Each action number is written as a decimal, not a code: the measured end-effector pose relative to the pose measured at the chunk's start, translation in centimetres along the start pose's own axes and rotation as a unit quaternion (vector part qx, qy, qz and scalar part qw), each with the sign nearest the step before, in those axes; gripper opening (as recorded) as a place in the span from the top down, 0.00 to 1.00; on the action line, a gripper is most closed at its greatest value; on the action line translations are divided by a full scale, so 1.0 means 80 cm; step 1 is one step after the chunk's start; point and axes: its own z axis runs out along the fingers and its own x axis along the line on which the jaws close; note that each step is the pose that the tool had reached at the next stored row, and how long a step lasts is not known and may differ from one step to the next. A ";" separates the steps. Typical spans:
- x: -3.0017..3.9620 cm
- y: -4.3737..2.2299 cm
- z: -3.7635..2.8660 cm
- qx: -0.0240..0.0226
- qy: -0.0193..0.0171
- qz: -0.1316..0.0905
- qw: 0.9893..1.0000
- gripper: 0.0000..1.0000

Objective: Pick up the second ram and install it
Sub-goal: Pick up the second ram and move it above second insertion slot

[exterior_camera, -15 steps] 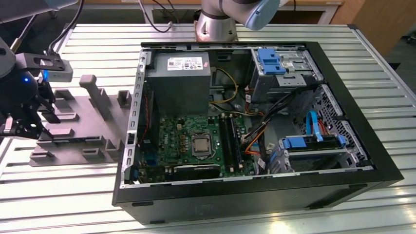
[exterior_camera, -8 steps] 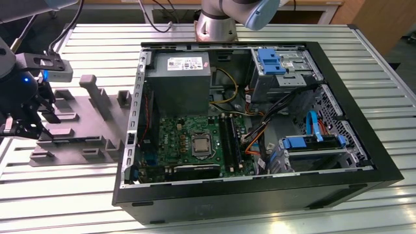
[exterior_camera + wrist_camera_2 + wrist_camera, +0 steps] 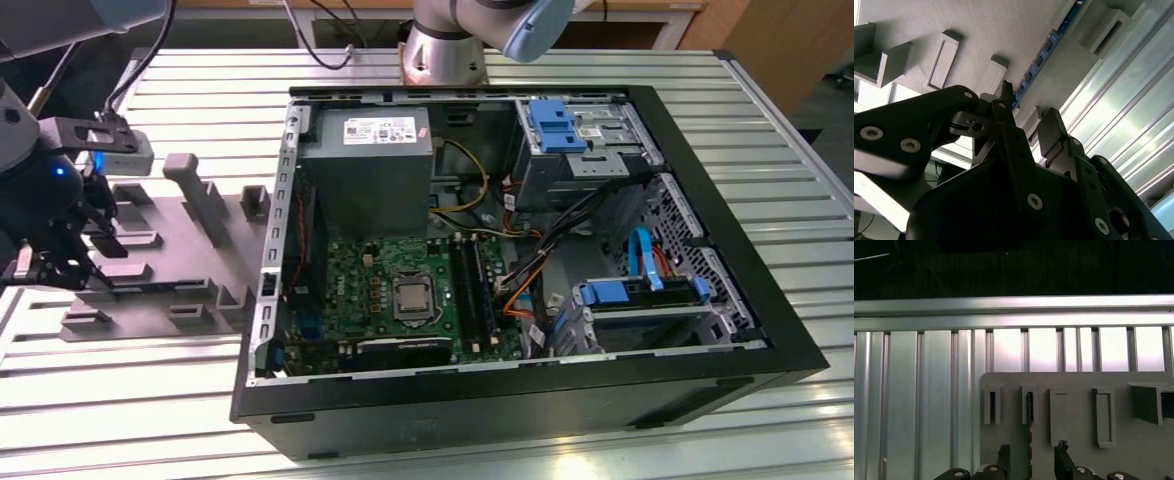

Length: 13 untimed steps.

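One thin blue ram [image 3: 1041, 57], on edge

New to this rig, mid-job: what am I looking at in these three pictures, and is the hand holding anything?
This is one of two robot arms, with a two-fingered hand. The exterior view, from a camera off the arm, shows a slatted metal table with an open computer case and, at that view's left, a grey parts holder. Both wrist views come from cameras on the arm, looking past the hand. The second ram, a thin blue stick, stands on edge in a holder slot. The hand is open, one finger either side of it, so nothing is held.
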 end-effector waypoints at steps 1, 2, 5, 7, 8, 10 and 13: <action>0.0002 -0.0001 0.0023 0.000 0.000 0.000 1.000 0.53; 0.0005 -0.0002 0.0047 0.000 0.000 0.000 1.000 0.53; 0.0016 -0.0004 0.0115 0.000 0.000 0.000 1.000 0.53; 0.0024 -0.0005 0.0159 0.000 0.000 0.000 1.000 0.53; 0.0026 -0.0005 0.0181 0.000 0.000 0.000 1.000 0.53; 0.0030 -0.0004 0.0228 0.000 -0.001 0.000 1.000 0.53; 0.0031 -0.0003 0.0246 0.000 -0.003 0.000 1.000 0.53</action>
